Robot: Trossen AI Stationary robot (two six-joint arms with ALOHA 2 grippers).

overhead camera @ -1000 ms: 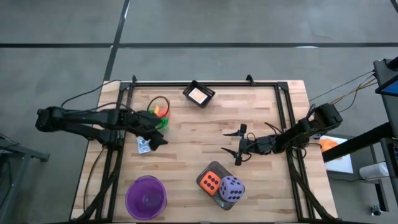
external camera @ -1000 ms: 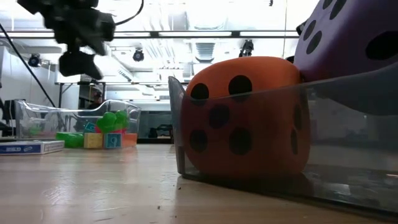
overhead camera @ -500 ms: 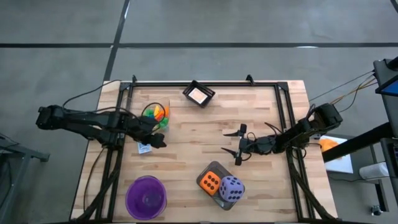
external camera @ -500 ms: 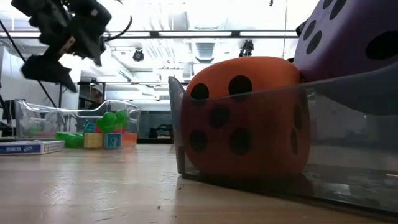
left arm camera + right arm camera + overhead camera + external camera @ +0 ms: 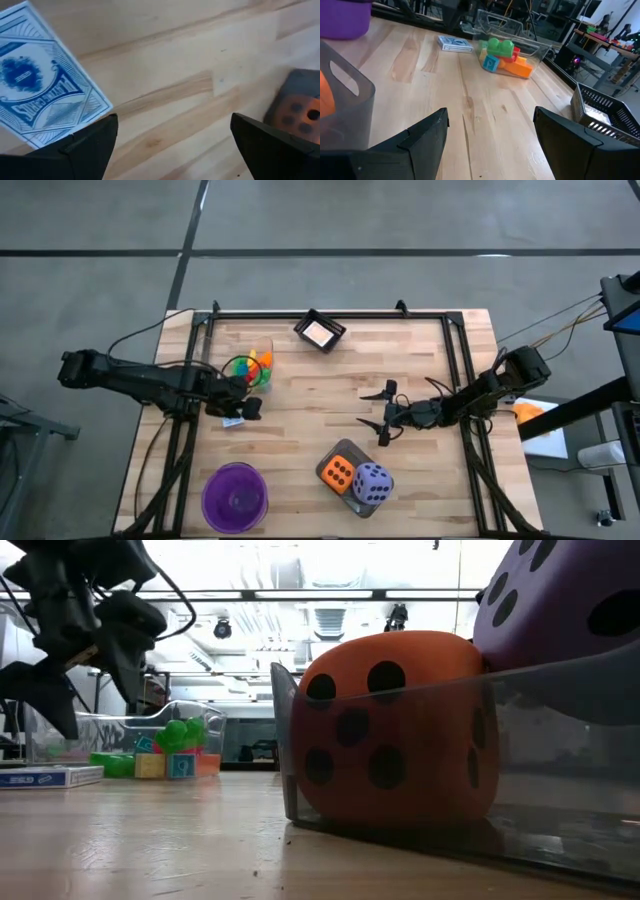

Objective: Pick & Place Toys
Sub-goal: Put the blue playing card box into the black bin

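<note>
High view: the left gripper [image 5: 243, 406] has drawn back toward the desk's [image 5: 330, 420] left edge since a second ago, its jaws now spread and empty above the blue card pack [image 5: 233, 420]. The right gripper [image 5: 382, 412] waits mid-desk, jaws apart. Both dice [image 5: 355, 475] sit in the grey tray [image 5: 324, 470].

Low view: blocks [image 5: 165, 750] lie in a clear container [image 5: 60, 730].

Left wrist view: the pack's writing is too blurred to read.

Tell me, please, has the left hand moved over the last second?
Yes. The left hand has pulled back toward the table's left edge, leaving the tub of blocks uncovered, and now hovers over the card pack.
</note>
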